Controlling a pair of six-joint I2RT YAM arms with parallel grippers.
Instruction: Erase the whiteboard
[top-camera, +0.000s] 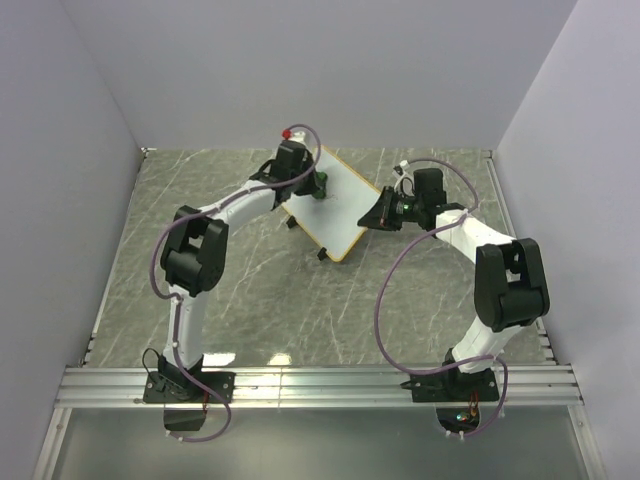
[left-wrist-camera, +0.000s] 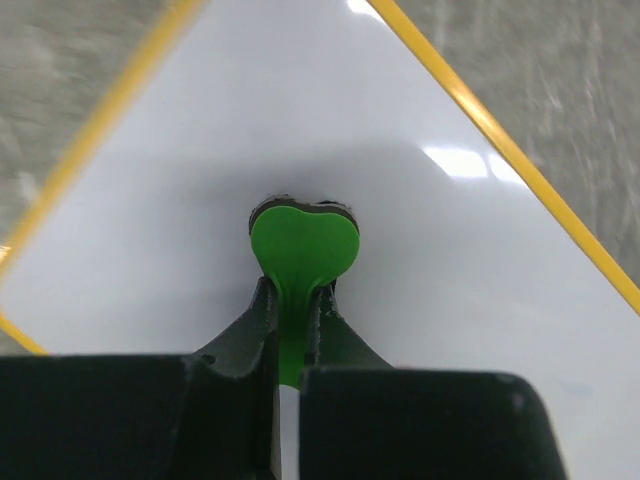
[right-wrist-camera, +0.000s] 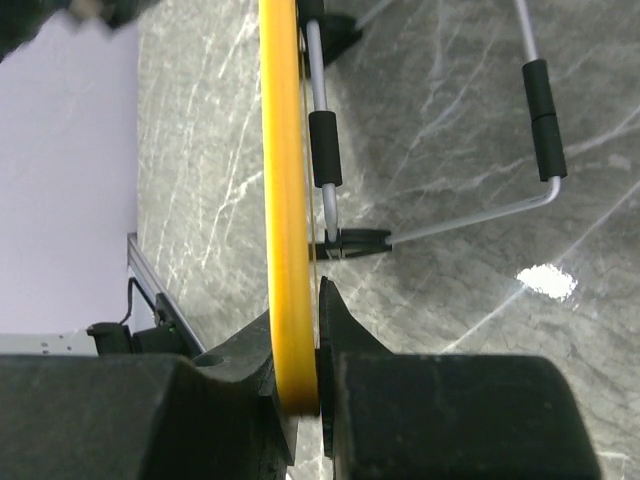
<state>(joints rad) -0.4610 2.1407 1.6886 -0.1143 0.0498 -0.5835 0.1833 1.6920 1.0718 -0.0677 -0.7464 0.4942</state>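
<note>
On the grey marbled surface, the right gripper is clamped on the yellow edge of the whiteboard. The board sits mid-surface between the two arms, its wire stand visible behind it. Farther back, the left gripper is closed on a green eraser, pressing it against the board's white face.

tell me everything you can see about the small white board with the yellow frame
The small white board with a thin yellow frame sits diagonally on the grey marbled table. Its face is glossy, its corners rounded, and faint marks show in these views. Two black feet line one long edge, and a wire stand is behind. The right gripper is shut on its frame, and the left gripper holds a green eraser on its face.
</note>
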